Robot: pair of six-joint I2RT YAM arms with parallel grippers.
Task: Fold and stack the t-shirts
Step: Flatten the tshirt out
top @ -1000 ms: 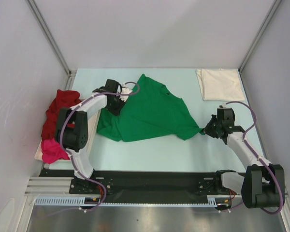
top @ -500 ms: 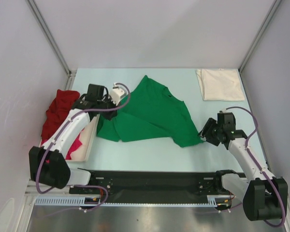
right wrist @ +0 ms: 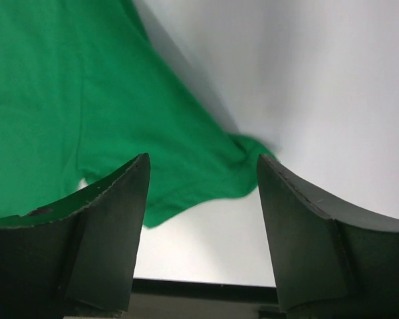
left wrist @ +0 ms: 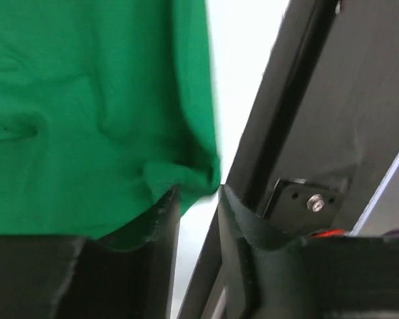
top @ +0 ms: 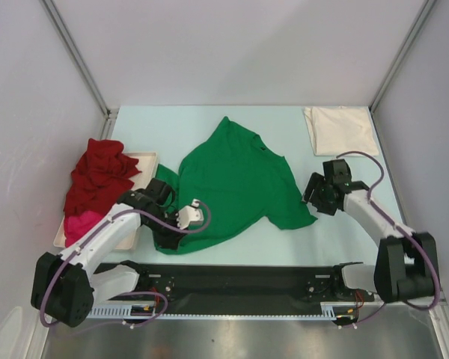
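Left gripper (left wrist: 196, 191): fingers (left wrist: 165, 219) narrow, tips parting just above a small bunched fold at the edge of the green t-shirt (top: 236, 176). Pale table (top: 232, 120) shows through the slit further back. Tight against the outer finger runs the black rail (left wrist: 299, 126) of the arm mount, with a screwed bracket (left wrist: 299, 199) right there. From above, this gripper is at the shirt's near-left corner, just off the rail. Its purple cable loops over the cloth.

Right gripper (right wrist: 203, 161): fingers (right wrist: 113, 219) spread wide, holding nothing. A pointed green corner lies on the table below the gap and looks clear of both fingers. From above, the gripper hovers just beside the shirt's right edge.

Around:
- The cream tray (top: 146, 157) sits at the left table edge, and the left forearm crosses over its near end.
- The dark red t-shirt (top: 97, 176) is heaped across the tray's far-left part and spills past its rim.
- The magenta t-shirt (top: 78, 224) is bunched just nearer, touching the red one and partly hidden by the arm.
- The cream-white t-shirt (top: 340, 131) is folded into a flat rectangle in the far-right corner, well apart from the green one and beyond the right gripper.

The green t-shirt is in the middle of the table, unfolded and mostly flat. It forms a rough triangle with its peak at the far side. Soft creases run through it, and the near-left part is rumpled under the left wrist. The near-right corner tapers to a point.
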